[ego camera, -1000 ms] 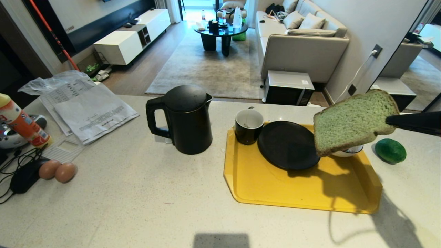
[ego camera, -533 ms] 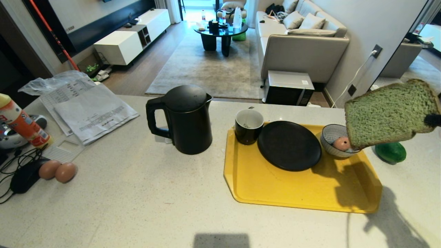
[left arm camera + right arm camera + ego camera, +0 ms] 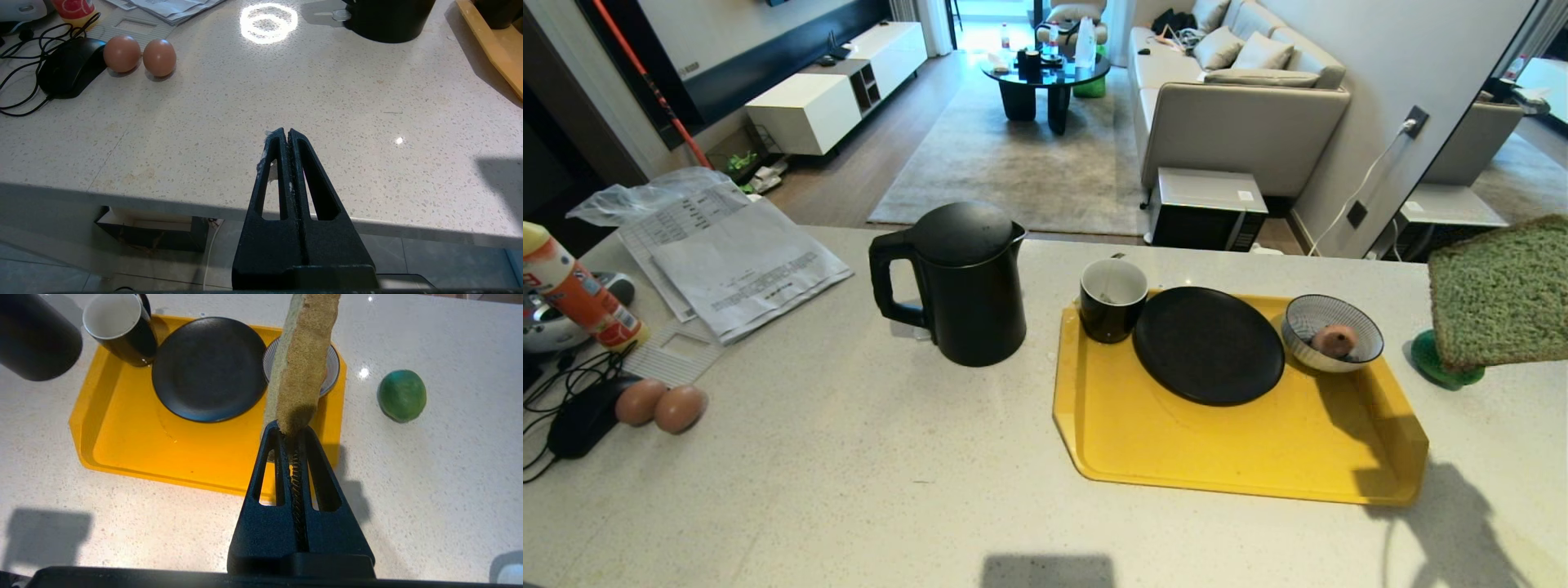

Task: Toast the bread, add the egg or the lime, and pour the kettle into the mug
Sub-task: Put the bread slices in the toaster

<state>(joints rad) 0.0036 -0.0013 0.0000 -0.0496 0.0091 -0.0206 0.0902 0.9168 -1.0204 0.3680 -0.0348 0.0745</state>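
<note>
At the near edge of the speckled pale stone tabletop (image 3: 327,102) the left gripper (image 3: 284,134) hangs with its fingers closed on nothing. The right gripper (image 3: 291,430) has its fingers clamped on the thick pale green bread slice (image 3: 1499,294), held in the air at 3 o'clock, above the glossy dark green lime (image 3: 401,395). Farther in, the yellow plastic tray (image 3: 1176,441) carries a matte black plate (image 3: 1207,345), a blue-striped white bowl (image 3: 1307,314) and, at 12 o'clock, the small black mug (image 3: 1112,299). The tall black kettle (image 3: 964,282) stands at 11 o'clock.
</note>
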